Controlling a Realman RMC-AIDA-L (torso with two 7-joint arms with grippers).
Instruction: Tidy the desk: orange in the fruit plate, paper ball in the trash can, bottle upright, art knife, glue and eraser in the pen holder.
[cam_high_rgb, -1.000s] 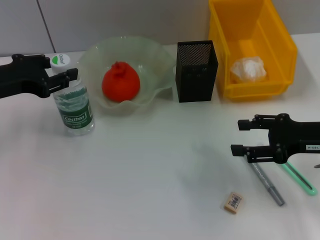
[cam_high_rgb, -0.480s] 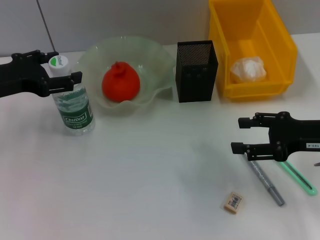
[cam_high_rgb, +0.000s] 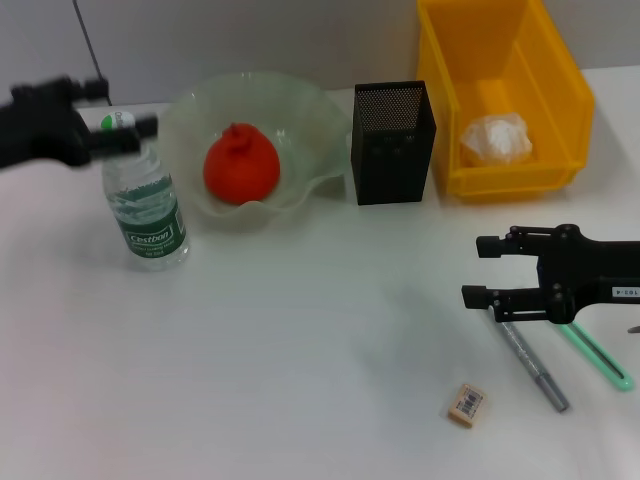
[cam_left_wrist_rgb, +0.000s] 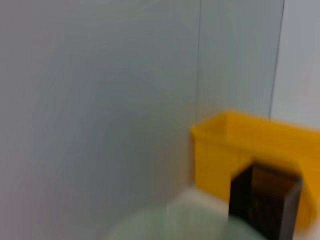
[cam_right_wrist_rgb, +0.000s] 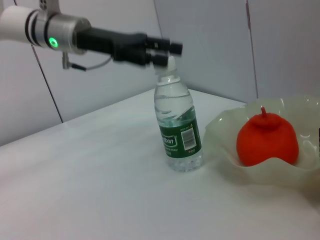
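From the head, a white table (cam_high_rgb: 300, 340) holds the upright bottle (cam_high_rgb: 146, 212), with the left gripper (cam_high_rgb: 118, 136) at its cap, jaws spread, gripping nothing; the right gripper (cam_high_rgb: 478, 270) hangs open and empty above a pen (cam_high_rgb: 533, 365). The left wrist shows only the wall, trash can (cam_left_wrist_rgb: 235, 150), pen holder (cam_left_wrist_rgb: 265, 200) and fruit plate. The right wrist shows the orange (cam_right_wrist_rgb: 266, 141) in the fruit plate (cam_right_wrist_rgb: 225, 150).

Bottle (cam_high_rgb: 146, 215) left of fruit plate (cam_high_rgb: 300, 120); pen holder (cam_high_rgb: 393, 143) between plate and trash can (cam_high_rgb: 560, 90).

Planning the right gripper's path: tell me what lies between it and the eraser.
In the head view, only bare table separates the right gripper from the eraser.
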